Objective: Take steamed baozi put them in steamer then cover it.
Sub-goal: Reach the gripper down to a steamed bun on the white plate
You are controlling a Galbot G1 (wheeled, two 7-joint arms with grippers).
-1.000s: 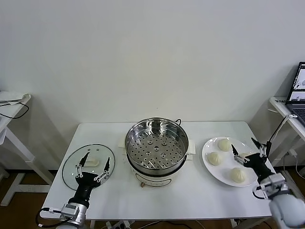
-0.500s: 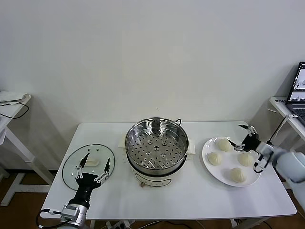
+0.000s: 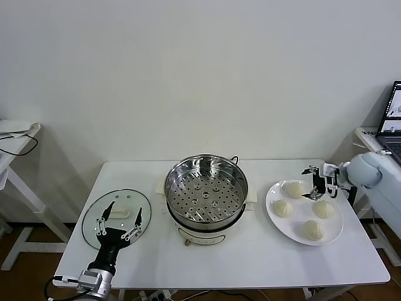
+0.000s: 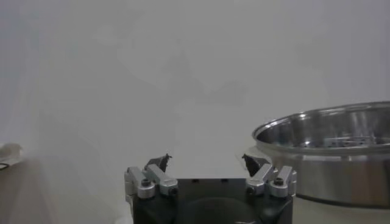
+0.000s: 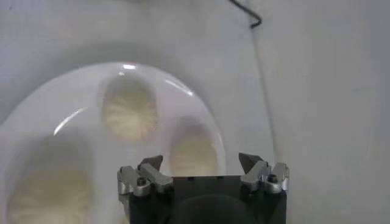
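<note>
Several cream-white steamed baozi [image 3: 282,208] lie on a white plate [image 3: 302,218] at the table's right. My right gripper [image 3: 319,181] hovers open over the plate's far side, close to the far baozi [image 3: 294,189]. In the right wrist view one baozi [image 5: 194,155] lies just ahead of the open right gripper [image 5: 201,162], another baozi [image 5: 129,109] farther off on the plate [image 5: 61,122]. The steamer [image 3: 206,191] stands uncovered mid-table with its perforated tray bare. The glass cover [image 3: 116,216] lies flat at the left; my left gripper [image 3: 124,216] waits open above it. The steamer [image 4: 329,152] shows beside the left gripper [image 4: 207,161].
The steamer sits on a white electric base [image 3: 200,235]. A laptop [image 3: 391,119] stands on a side table at the far right, and another side table [image 3: 15,132] is at the far left. A dark cable [image 5: 247,15] runs over the table beyond the plate.
My right arm has swung from the plate's front right edge down and back to its far side. The left arm, cover and baozi have not moved.
</note>
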